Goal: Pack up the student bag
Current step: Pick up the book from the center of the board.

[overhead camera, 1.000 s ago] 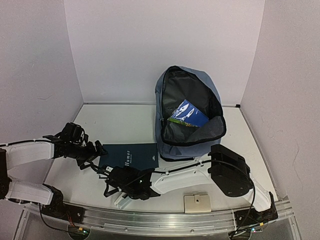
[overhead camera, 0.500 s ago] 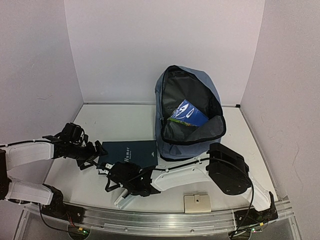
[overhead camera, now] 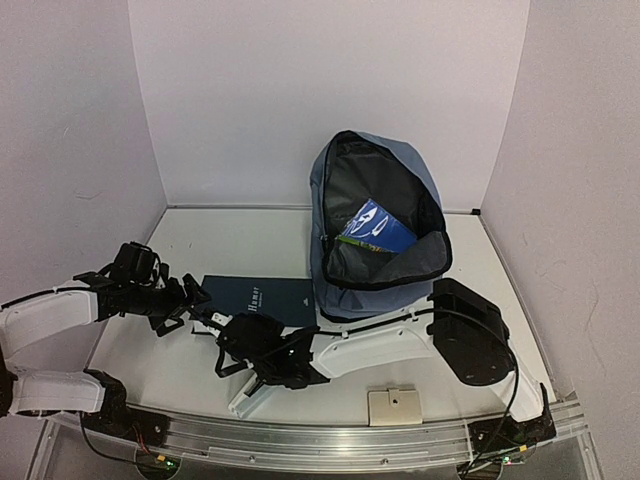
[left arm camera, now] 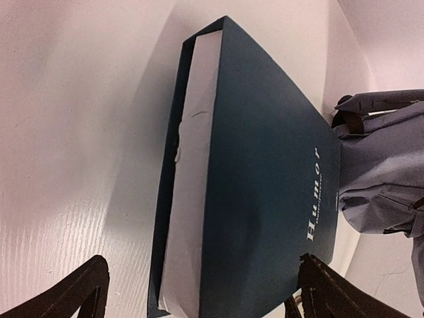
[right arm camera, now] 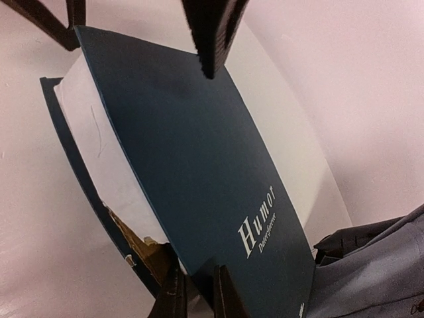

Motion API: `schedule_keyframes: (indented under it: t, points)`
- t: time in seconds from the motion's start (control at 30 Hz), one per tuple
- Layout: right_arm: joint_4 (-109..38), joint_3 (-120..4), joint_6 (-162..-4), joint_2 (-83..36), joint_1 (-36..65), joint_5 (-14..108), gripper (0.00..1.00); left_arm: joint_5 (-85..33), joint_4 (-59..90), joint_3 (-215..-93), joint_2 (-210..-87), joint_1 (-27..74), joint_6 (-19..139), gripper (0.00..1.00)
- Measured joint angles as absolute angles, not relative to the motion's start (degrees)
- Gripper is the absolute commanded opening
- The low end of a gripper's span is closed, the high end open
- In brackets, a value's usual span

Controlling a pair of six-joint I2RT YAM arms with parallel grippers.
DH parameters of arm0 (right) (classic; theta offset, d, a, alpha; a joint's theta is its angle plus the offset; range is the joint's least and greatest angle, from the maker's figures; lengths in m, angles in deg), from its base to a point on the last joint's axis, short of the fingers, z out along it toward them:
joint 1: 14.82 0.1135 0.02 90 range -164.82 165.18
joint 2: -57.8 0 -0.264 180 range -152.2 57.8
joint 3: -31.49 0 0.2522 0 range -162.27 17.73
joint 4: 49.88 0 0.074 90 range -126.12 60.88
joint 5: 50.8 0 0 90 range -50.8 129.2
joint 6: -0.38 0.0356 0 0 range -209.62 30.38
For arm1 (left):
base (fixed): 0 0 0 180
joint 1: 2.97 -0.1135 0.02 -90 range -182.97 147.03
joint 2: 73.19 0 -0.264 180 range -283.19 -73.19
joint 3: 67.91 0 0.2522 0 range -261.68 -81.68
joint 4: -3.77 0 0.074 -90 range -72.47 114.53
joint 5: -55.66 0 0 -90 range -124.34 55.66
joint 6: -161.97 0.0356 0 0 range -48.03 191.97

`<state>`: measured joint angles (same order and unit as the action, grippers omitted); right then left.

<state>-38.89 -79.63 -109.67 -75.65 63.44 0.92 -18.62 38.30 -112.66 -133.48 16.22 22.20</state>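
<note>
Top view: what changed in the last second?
The right gripper closed on the near edge of the dark blue book, which shifted slightly farther back. The left gripper drew back leftward a little, open. The student bag stayed put.

The book lies on the worktop straight ahead of the left gripper, its end between the spread jaws. The right gripper pinches its cover corner from the near side; past the book's far end, touching it, stands the student bag, a smaller book inside
</note>
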Motion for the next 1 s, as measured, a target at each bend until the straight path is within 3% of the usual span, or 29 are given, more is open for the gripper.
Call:
schedule_keyframes:
  t: [0.57,0.67,0.83,1.0]
  points:
    - [-41.79,-77.52,-105.92,-72.27,63.42,0.91,0.00,-10.17,31.07,-110.37,-131.15,15.67,14.85,0.99]
    - [-42.59,-77.26,-105.38,-71.98,63.42,1.07,0.00,-9.03,29.49,-109.67,-129.95,15.44,13.20,0.89]
    - [-43.55,-76.19,-104.65,-71.27,63.36,1.35,0.00,-8.05,27.30,-108.98,-128.93,14.80,10.72,0.61]
    - [-44.52,-75.21,-104.32,-69.98,63.15,1.43,0.00,-7.92,26.50,-108.36,-128.10,14.40,9.29,0.48]
